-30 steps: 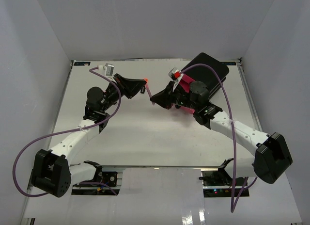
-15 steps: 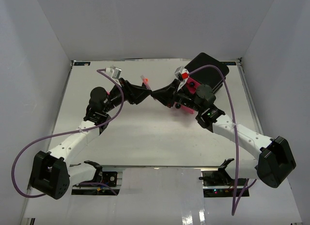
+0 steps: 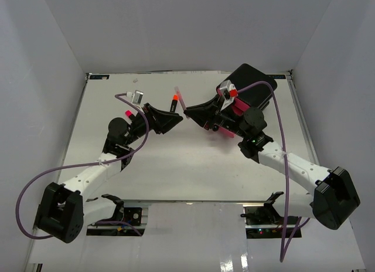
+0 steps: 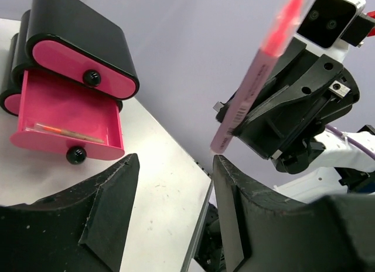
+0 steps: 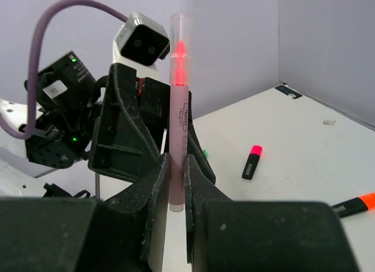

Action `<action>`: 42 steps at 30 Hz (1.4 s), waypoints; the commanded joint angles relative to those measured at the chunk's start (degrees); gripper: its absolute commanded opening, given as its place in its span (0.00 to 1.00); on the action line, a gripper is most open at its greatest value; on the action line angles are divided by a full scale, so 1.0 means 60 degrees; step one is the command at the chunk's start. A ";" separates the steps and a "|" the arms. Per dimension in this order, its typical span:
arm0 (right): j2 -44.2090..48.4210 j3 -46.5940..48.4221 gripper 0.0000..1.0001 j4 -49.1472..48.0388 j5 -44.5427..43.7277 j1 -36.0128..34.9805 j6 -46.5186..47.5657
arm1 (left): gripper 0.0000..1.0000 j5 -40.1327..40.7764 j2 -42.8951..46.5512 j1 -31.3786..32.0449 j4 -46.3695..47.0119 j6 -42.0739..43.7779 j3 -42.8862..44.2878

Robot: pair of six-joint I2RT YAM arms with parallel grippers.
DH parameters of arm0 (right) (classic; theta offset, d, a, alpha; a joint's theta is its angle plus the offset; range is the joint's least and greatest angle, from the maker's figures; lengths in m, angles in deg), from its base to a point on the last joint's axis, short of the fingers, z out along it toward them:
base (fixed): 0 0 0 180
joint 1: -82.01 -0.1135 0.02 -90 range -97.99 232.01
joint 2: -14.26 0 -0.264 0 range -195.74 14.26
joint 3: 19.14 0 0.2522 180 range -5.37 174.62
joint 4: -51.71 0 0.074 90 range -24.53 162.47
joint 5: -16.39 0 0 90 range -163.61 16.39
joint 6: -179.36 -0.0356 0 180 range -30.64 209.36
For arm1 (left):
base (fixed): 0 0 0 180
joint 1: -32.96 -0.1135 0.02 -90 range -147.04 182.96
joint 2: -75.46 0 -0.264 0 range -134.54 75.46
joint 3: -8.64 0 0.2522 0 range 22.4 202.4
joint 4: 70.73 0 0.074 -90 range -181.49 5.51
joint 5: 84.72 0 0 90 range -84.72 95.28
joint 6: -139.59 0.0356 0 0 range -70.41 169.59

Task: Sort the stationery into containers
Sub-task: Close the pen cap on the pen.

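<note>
I am judging the step in hand to be carrying the pink pen [image 5: 177, 125] over to the open pink drawer [image 4: 70, 116] of the black drawer box [image 3: 258, 84]. To do it well, I am planning to draw rightward, clear of my left pincer [image 4: 174, 160], with a firm grip low on the barrel. Then I am planning to tip the pen flat over the drawer so it is lying lengthwise beside the thin item [image 4: 64, 131] already inside, and to let go only there.

My left pincer is standing wide apart and gripping nothing. One tip is just beside the pen's lower end, and I cannot tell whether it is touching. My right pincer [image 5: 176, 162] is clamped on that lower end, holding the pen upright above the tabletop [image 3: 176, 166], near an orange-capped highlighter [image 3: 174, 103].
</note>
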 commanded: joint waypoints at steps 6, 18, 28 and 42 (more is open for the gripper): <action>0.0451 -0.0340 0.08 -0.1227 -0.0117 0.0050 -0.0379 | 0.63 -0.0251 -0.0037 0.0081 0.2061 -0.0692 -0.0250; 0.0452 -0.0707 0.08 -0.1051 -0.0161 0.0035 -0.0379 | 0.73 -0.0647 0.0213 0.0081 0.2105 0.0056 -0.0001; 0.0335 -0.0751 0.08 -0.1198 0.0103 0.0035 -0.0628 | 0.71 -0.0588 -0.0505 0.0184 0.2208 0.0422 0.0614; 0.0232 -0.0941 0.08 -0.1462 0.0264 0.0035 -0.0833 | 0.56 -0.0662 -0.1399 0.0594 0.3424 0.0129 0.1024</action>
